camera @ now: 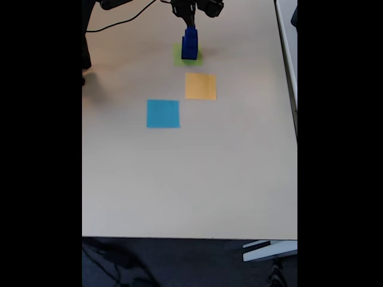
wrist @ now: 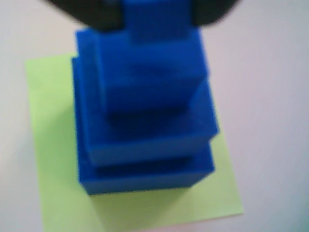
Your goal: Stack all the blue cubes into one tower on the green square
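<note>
In the fixed view, a dark cable (camera: 122,21) is being trailed across the far left of the table (camera: 191,179). A bit nearer and right of that, a light blue square (camera: 163,113) is being left flat on the table, well apart from the action. Next one over, an orange square (camera: 200,86) is lying a little farther back, just near of the green square (camera: 181,58).

The green square is sitting at the far end of the table, and the tower is being carried on it. In the wrist view the green square (wrist: 58,169) is being shown poking out on the left, near and right sides of the stack. Four blue cubes are being stacked there: the large cube (wrist: 145,176) at the bottom, touching the paper, two medium cubes above it, and the small cube (wrist: 154,24) on top, a bit blurry. The stack is looking slightly stepped, not perfectly lined up.

The gripper (wrist: 157,14) is being held right at the top of the tower, with a dark finger (wrist: 91,14) seen on either side of the small cube. The jaws are being kept about a cube's width apart, hugging the small cube, though real squeeze or just touching can't be told from the blur. In the fixed view the gripper (camera: 190,24) is hanging directly over the stack (camera: 190,45).
</note>
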`<action>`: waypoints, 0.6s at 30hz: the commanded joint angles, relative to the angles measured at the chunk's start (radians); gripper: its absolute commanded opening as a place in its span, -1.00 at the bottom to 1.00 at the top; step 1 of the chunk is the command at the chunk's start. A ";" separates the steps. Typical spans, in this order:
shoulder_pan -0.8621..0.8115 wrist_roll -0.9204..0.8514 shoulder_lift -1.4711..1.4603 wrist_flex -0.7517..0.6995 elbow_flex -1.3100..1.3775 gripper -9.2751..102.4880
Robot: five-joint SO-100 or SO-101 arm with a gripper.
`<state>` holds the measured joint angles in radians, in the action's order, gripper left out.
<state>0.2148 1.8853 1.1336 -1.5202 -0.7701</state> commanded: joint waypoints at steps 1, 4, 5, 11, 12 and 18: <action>0.003 -0.003 0.037 0.020 0.008 -0.83; 0.002 -0.005 0.038 0.020 0.006 -0.83; 0.000 -0.008 0.038 0.021 0.005 -0.83; -0.003 -0.014 0.043 0.021 0.000 -0.82; -0.003 -0.014 0.043 0.021 0.000 -0.82; -0.003 -0.012 0.043 0.026 -0.008 -0.81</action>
<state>0.2148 1.8837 1.1336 -1.5125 -0.7823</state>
